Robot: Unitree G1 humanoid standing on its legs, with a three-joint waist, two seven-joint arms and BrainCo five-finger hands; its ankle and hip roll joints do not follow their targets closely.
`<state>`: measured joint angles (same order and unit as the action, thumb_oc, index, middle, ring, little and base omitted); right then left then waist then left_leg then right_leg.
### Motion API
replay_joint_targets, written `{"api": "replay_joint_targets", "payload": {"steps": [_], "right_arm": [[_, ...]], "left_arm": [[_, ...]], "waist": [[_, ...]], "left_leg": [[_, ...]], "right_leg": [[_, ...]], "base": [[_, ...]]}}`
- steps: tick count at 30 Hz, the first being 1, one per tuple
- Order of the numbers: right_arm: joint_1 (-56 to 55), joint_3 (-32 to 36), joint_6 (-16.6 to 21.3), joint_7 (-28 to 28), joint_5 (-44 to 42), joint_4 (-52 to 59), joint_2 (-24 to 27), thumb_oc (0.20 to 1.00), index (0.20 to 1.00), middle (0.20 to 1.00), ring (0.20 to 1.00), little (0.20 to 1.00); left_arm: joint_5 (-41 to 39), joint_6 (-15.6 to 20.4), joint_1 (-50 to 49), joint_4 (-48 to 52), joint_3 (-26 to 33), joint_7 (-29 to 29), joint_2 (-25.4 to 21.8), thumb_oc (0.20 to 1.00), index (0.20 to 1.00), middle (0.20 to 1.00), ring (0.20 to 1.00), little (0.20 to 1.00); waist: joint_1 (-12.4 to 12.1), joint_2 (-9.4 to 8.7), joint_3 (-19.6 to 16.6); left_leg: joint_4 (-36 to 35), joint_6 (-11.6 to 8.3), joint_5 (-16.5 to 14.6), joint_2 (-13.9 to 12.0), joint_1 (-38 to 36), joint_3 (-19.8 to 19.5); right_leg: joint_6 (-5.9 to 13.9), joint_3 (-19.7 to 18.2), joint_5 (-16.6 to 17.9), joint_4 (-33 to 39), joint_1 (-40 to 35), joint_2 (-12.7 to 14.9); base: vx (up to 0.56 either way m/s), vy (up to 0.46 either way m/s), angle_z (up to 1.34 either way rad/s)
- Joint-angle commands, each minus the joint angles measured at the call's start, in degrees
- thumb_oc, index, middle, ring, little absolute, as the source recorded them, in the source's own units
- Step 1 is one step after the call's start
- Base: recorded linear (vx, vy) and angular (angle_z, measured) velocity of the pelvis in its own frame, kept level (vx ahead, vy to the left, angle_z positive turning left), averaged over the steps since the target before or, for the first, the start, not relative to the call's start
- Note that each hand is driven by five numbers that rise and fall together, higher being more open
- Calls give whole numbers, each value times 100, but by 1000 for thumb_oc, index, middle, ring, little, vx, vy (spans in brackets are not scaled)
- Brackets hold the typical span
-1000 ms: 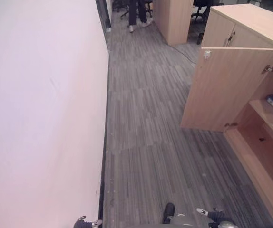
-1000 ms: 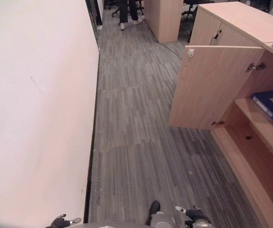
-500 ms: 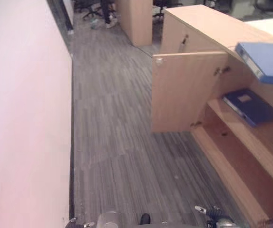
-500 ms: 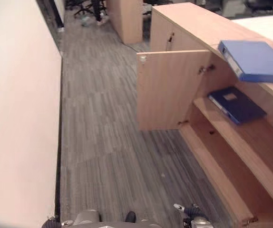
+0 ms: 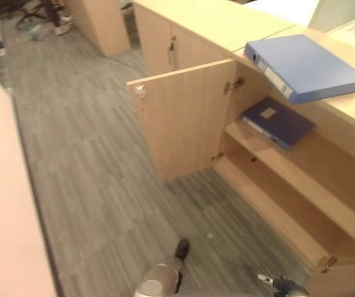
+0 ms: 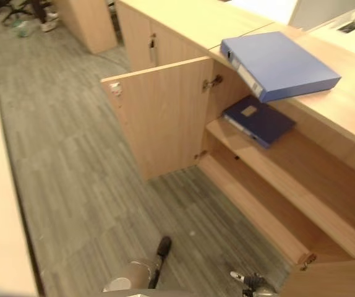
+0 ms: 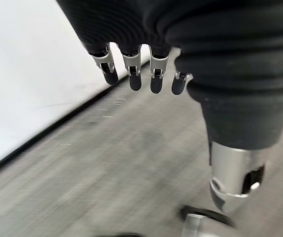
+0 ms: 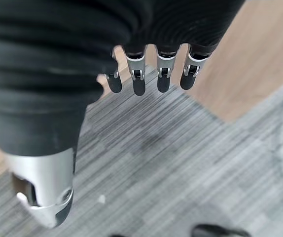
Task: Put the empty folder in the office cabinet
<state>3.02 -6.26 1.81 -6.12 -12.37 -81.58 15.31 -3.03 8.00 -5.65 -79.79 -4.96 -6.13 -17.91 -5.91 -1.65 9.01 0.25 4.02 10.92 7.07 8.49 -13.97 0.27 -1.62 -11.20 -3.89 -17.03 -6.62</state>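
View swung right toward cabinet (image 5: 270, 185)

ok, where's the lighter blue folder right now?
The lighter blue folder lies flat on the cabinet top at the upper right of the eye views, directly above the dark blue folder on the shelf inside.

Around me the floor (image 5: 97, 167) is carpet in grey streaks, running away toward the far end of the room. On my left stands a plain pale wall (image 5: 4, 235) with a dark skirting strip along its foot. Further off I see a tall light-wood partition (image 5: 100, 25), and beside it the wheeled bases of office chairs (image 5: 32, 12). A person's shoes (image 6: 47, 23) show near them. The light is even and soft, with no hard shadows on the carpet.
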Motion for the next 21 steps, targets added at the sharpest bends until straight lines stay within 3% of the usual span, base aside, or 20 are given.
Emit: {"api": "replay_joint_targets", "payload": {"steps": [1,4,6,7,8,9,11,12,13,14,15,16,17,20,21], "right_arm": [[1,-6,90,26,-164,409,50,1000,1000,1000,1000,1000],[140,-80,112,18,-240,661,-60,1000,1000,1000,1000,1000],[145,-85,129,26,-263,728,-92,1000,1000,1000,1000,1000],[183,-75,152,11,-344,838,-150,1000,1000,1000,1000,1000],[200,-94,166,6,-372,880,-190,1000,1000,1000,1000,1000],[186,-556,67,244,-144,976,-283,1000,1000,1000,1000,1000],[161,-438,5,180,-124,1084,-163,1000,1000,1000,1000,1000],[157,-439,5,181,-124,1084,-160,1000,1000,1000,1000,1000],[201,-393,-20,144,-24,1026,-122,1000,1000,1000,1000,1000],[285,-377,-46,105,58,1001,-93,1000,1000,1000,1000,1000],[290,-373,-48,104,63,997,-92,1000,1000,1000,1000,1000],[429,-363,-64,96,196,943,-47,1000,1000,1000,1000,1000],[491,-413,-89,130,255,936,-46,1000,1000,1000,1000,1000],[603,-520,-129,175,313,935,-30,1000,1000,1000,1000,1000],[610,-600,-138,174,315,935,-29,1000,1000,1000,1000,1000]], "left_arm": [[91,43,-290,70,-30,-34,-126,1000,1000,1000,1000,1000],[159,68,-269,188,-197,-45,-46,1000,1000,1000,1000,1000],[150,74,-273,190,-222,-34,-8,1000,1000,1000,1000,1000],[56,78,-268,252,-230,-17,45,1000,1000,1000,1000,1000],[56,80,-255,288,-270,-10,63,1000,1000,1000,1000,1000],[135,-412,1359,205,-666,-10,-163,1000,1000,1000,1000,1000],[-110,-89,826,1096,-622,28,-11,1000,1000,1000,1000,1000],[-111,-93,816,1106,-622,28,-9,1000,1000,1000,1000,1000],[-341,-30,634,1275,-617,50,60,1000,1000,1000,1000,1000],[-480,-36,674,1331,-641,113,105,1000,1000,1000,1000,1000],[-491,-38,678,1330,-645,117,104,1000,1000,1000,1000,1000],[-755,-92,853,1298,-693,205,163,1000,1000,1000,1000,1000],[-908,-125,964,1271,-711,272,198,1000,1000,1000,1000,1000],[-890,-211,1217,1017,-763,434,260,1000,1000,1000,1000,1000],[-815,-221,1349,1023,-850,470,278,1000,1000,1000,1000,1000]], "waist": [[-341,131,-294],[-305,100,-367],[-287,96,-352],[-218,94,-241],[-187,117,-193],[215,143,-348],[176,275,-330],[186,281,-330],[135,260,-324],[117,283,-341],[115,279,-324],[130,334,-314],[185,355,-288],[352,372,-167],[435,325,-177]], "left_leg": [[-63,-546,-314,-397,246,200],[-192,-261,-590,-271,-70,495],[-197,-185,-667,-239,-149,564],[-218,-74,-811,-189,-354,704],[-248,-34,-854,-197,-448,763],[-386,-82,-943,-290,-691,1079],[-474,-46,-1083,-330,-902,1373],[-475,-48,-1083,-333,-908,1363],[-510,-84,-1232,-327,-1026,1505],[-524,-94,-1242,-356,-1029,1635],[-517,-108,-1277,-359,-1058,1633],[-519,-147,-1318,-474,-1095,1909],[-525,-165,-1342,-527,-1156,2056],[-522,-204,-1406,-629,-1369,2332],[-515,-201,-1466,-605,-1458,2407]], "right_leg": [[420,-30,431,-14,624,1108],[683,22,953,-791,1128,1467],[708,106,1138,-1062,1265,1581],[633,445,1446,-1700,1488,1826],[560,682,1500,-1967,1592,1907],[537,704,1563,-2129,1675,1955],[468,1444,1285,-2214,1708,2228],[466,1459,1286,-2203,1691,2224],[537,1869,1114,-2054,1590,2354],[565,2197,1028,-1854,1570,2385],[565,2201,990,-1859,1539,2382],[586,2575,860,-1572,1704,2255],[604,2719,841,-1483,1876,2177],[657,2830,953,-1139,2096,1997],[627,2706,1006,-794,1974,1891]], "base": [[259,252,-89],[187,241,-62],[112,157,-46],[161,238,-53],[280,272,-36],[226,262,-11],[158,227,0],[142,95,-99],[115,47,-152],[129,37,-137],[65,17,-72],[75,10,-55],[82,29,-61],[97,-28,-116],[61,-32,-26]]}}
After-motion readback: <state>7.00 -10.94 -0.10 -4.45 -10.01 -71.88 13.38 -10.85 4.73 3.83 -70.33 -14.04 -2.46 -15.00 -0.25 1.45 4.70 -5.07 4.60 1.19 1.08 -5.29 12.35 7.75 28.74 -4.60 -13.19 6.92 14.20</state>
